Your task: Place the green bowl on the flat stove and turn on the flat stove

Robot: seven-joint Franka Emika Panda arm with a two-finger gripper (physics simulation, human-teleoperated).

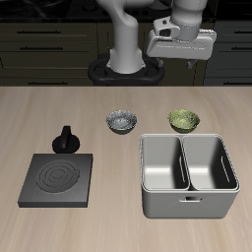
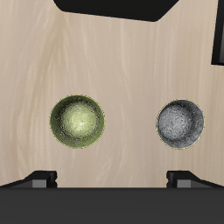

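The green bowl (image 1: 183, 120) stands upright on the table just behind the metal basin; in the wrist view (image 2: 77, 121) its speckled olive inside shows. The flat stove (image 1: 59, 179) lies near the table's front edge, with its black knob (image 1: 65, 140) on the edge facing the back. A corner of it shows in the wrist view. My gripper (image 1: 182, 54) hangs high above the table, over the area behind the green bowl. It is open and empty; its fingertips (image 2: 39, 178) stand wide apart, and the bowl lies well below them.
A grey-white patterned bowl (image 1: 122, 121) stands beside the green bowl, between it and the stove's knob; it also shows in the wrist view (image 2: 182, 122). A grey two-compartment metal basin (image 1: 145, 177) sits near the front edge, beside the stove.
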